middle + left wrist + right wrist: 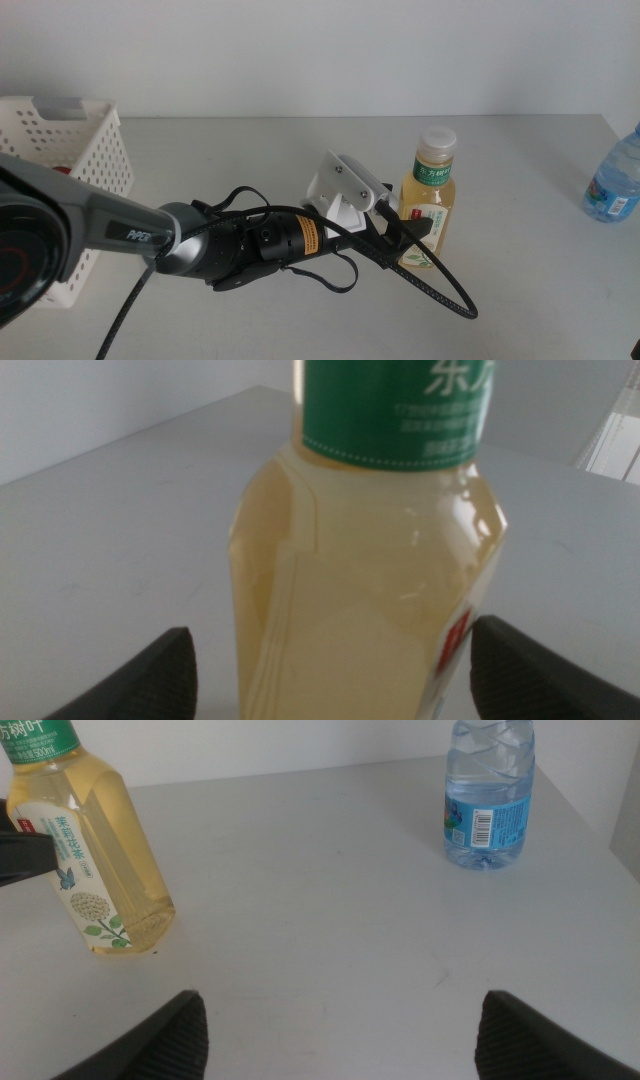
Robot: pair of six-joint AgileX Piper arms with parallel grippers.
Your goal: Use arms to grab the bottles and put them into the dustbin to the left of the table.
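The yellow tea bottle [432,200] with a white cap stands upright on the table [530,300], right of centre. My left gripper [412,238] has reached it from the left and is open, one jaw on each side of its lower body. The left wrist view shows the bottle [370,580] filling the space between the jaws of this gripper [335,670], with a narrow gap on one side. The clear water bottle [613,182] with a blue label stands at the table's right edge. My right gripper [340,1020] is open and empty, out of the middle view.
The white perforated dustbin [85,150] stands at the left edge, behind my left arm. A black cable loops from the arm in front of the tea bottle. The right wrist view shows bare tabletop between the tea bottle [90,860] and the water bottle [487,800].
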